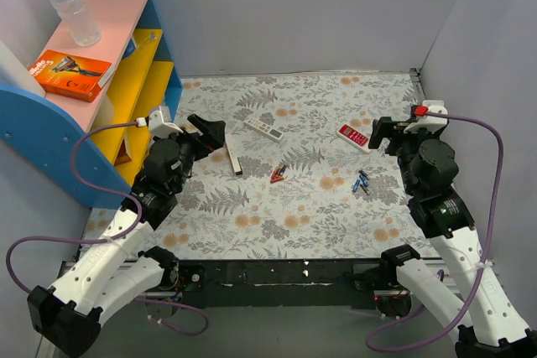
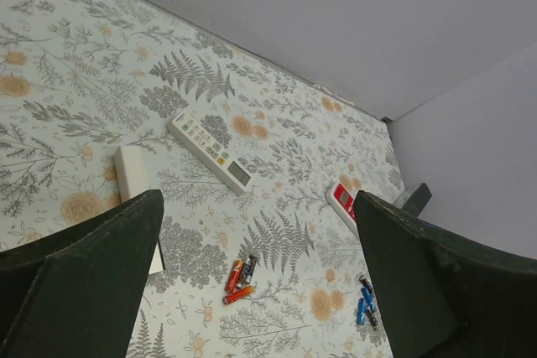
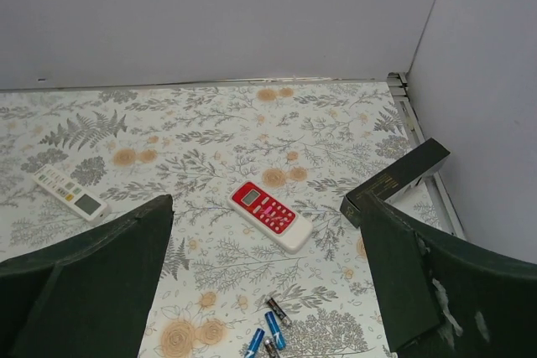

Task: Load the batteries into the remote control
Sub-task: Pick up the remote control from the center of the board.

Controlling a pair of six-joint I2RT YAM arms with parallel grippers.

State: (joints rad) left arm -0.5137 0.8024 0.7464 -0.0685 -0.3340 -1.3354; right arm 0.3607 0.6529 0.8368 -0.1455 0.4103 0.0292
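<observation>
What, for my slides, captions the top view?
Left gripper and right gripper open, remote control and batteries loose on the table.

The table [image 1: 252,224] before me wears a pale cloth printed with grey ferns and orange blossoms. A slim white bar, dark at its near end, lies left of centre, pointing roughly away from me; just beyond it to the right, a shorter white remote [image 1: 263,129] with buttons lies slantwise. A red remote [image 1: 353,136] lies toward my right; the batteries [image 1: 361,182] — small and blue — cluster nearer me than it; red-orange pieces [image 1: 277,175] lie near the middle, between the bar and the batteries; a long dark box [image 3: 394,180] sits by the right wall.
</observation>
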